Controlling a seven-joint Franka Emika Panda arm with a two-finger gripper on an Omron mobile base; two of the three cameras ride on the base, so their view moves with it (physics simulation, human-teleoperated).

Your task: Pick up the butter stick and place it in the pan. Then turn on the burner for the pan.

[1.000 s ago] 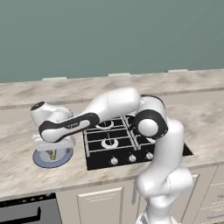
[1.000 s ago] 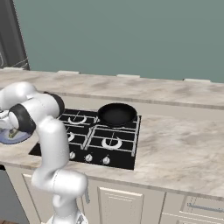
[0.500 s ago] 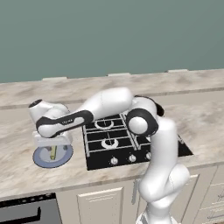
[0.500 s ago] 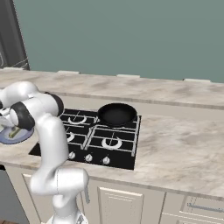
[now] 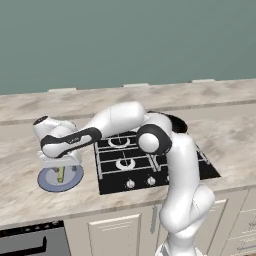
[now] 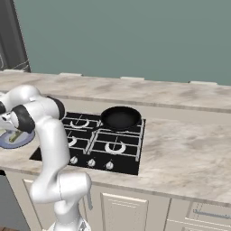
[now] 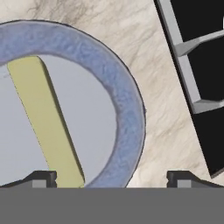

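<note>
Left base view: the gripper point(image 5: 59, 167) is hanging just over the plate point(image 5: 46, 182), where the butter point(image 5: 61, 173) is lying.

Right base view: the pan point(image 6: 121, 117) is sitting on a rear burner of the stove point(image 6: 128, 160).

Hand view: the jaws are standing spread wide, holding nothing, the butter point(image 7: 43, 119) lying near the left fingertip point(image 7: 43, 177).

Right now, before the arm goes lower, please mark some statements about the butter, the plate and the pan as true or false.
1. The butter stick lies on the blue-grey plate. True.
2. The end effector is shut on the butter stick. False: its fingers stand open above the plate, holding nothing.
3. The pan sits on the stove. True.
4. The butter stick is already in the pan. False: the pan is empty.
5. The plate rests on a burner grate. False: it rests on the counter beside the stove.
</note>
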